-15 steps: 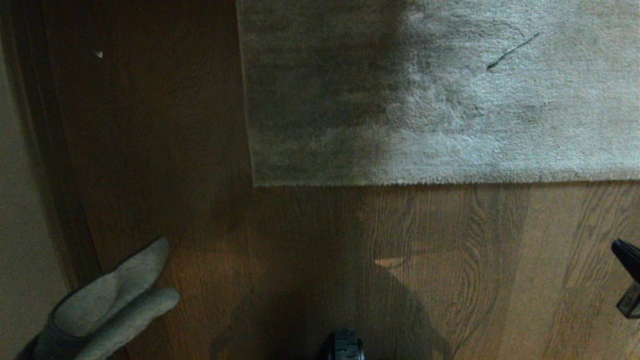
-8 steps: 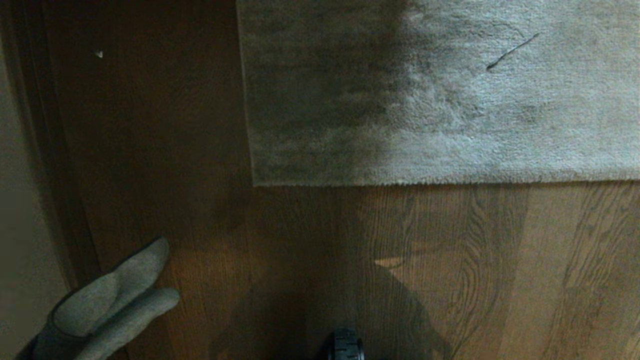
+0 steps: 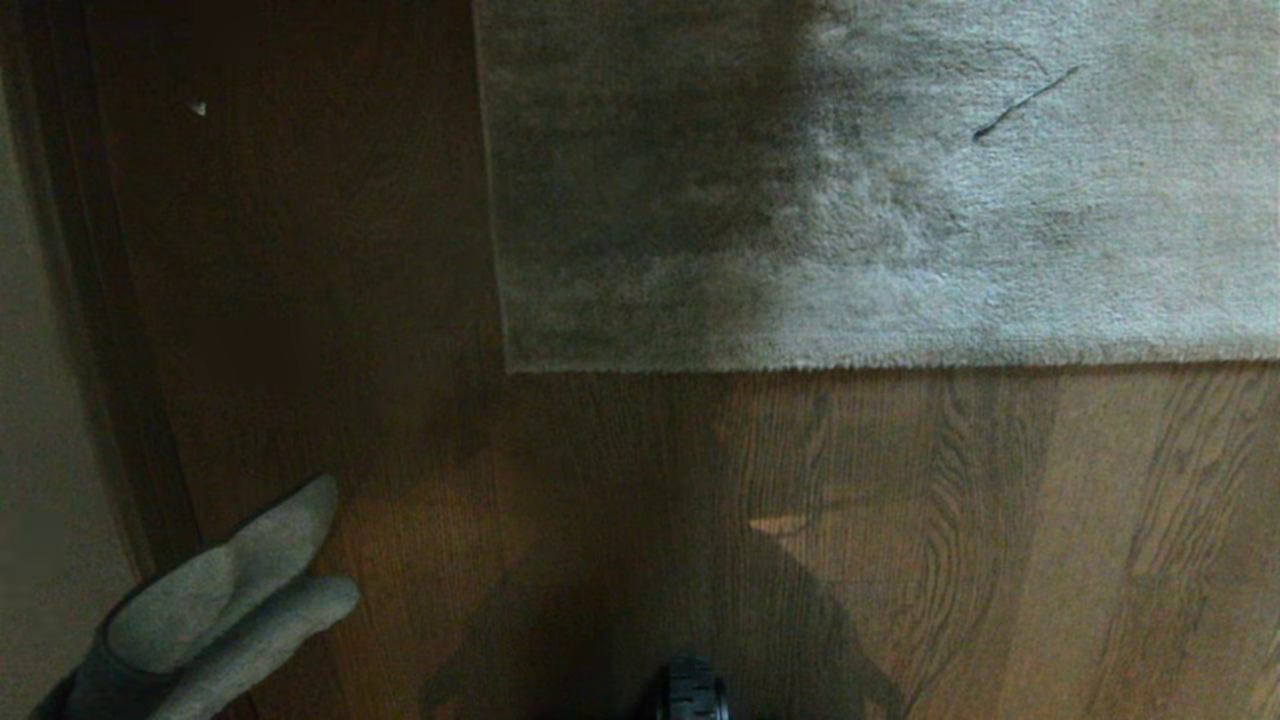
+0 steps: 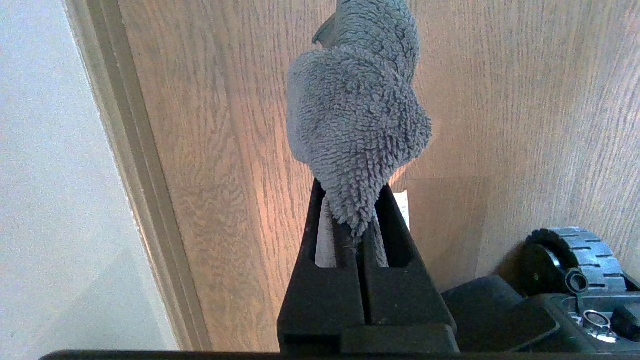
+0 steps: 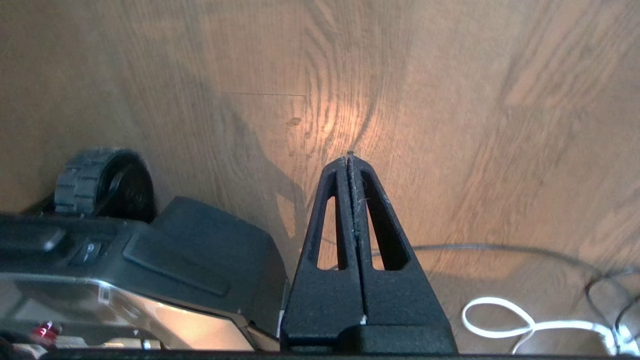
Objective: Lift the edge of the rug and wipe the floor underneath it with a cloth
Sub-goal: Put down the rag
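While the floor (image 3: pixel 900 540) spreads brown all round, the rug edge (image 3: pixel 860 362) lies flat on it. Near-left of that edge, well apart, the cloth (image 4: pixel 357 120) hangs clamped in the left end effector (image 4: pixel 356 215). Right end effector (image 5: pixel 349 162): fingers together, empty, above bare planks w/ cables (image 5: pixel 505 320) nearby.

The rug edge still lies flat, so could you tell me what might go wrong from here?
1. The rug edge hugs the floor; the shut right claw may slide over the pile instead of getting under it.
2. The left claw pinches only a tip of the cloth, which could slip out while wiping.
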Robot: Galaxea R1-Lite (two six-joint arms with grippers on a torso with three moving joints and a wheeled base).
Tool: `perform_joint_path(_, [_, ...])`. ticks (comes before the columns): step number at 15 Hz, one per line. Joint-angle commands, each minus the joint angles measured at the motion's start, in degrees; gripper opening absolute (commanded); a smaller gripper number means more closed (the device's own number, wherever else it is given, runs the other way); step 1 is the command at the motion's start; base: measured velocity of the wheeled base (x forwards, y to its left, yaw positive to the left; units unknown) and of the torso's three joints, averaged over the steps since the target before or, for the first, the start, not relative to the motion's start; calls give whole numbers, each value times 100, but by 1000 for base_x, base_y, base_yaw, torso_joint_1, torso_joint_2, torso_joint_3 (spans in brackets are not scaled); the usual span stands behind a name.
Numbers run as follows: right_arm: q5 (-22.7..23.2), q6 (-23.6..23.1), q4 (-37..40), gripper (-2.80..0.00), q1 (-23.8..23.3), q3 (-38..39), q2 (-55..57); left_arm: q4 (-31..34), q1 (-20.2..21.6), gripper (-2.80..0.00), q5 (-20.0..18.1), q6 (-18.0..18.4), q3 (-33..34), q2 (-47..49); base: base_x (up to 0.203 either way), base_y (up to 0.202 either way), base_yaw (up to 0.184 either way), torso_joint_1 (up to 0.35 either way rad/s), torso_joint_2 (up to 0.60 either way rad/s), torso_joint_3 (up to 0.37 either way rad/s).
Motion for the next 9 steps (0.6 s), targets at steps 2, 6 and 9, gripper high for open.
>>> perform_joint_path(2, [12,-35,-1,-280,-68,0,-257,-1,0,-280,9,1,1,0,0,0,0,0,0,0])
perform_joint_path(6, [33,-101,-4,-280,-250,0,-1281,1,0,-280,-6,1,2,0,0,0,0,0,0,0])
perform_joint_path(9, [16,-124,-4,-280,-258,0,-1438,1,0,-280,-6,1,2,0,0,0,0,0,0,0])
